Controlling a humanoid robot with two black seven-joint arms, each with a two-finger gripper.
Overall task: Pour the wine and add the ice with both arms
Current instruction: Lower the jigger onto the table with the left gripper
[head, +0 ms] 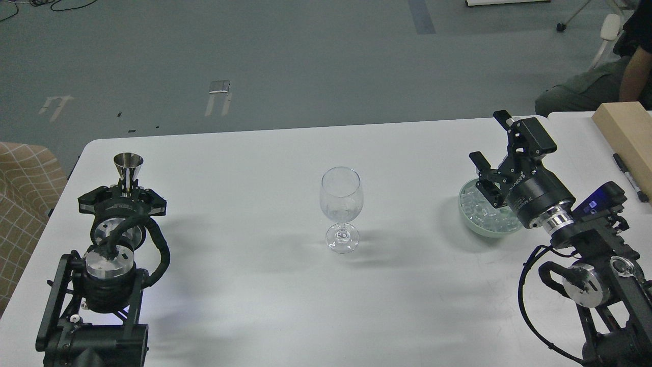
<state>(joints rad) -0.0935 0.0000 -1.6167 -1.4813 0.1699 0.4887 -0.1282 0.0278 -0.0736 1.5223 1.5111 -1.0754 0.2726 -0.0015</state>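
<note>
An empty clear wine glass (341, 204) stands upright at the middle of the white table (265, 153). My left gripper (126, 192) is near the table's left edge, shut on the stem of a small silver cone-shaped cup (128, 166) held upright. My right gripper (491, 142) is open, its fingers (480, 160) spread well above a pale green bowl (471, 227). The bowl holds a heap of clear ice cubes (476, 206). My right gripper body hides the bowl's right part.
A pale wooden block (629, 132) and a black marker (629, 176) lie at the far right. A seated person (586, 89) is beyond the table's right corner. A checked brown seat (20, 193) is left of the table.
</note>
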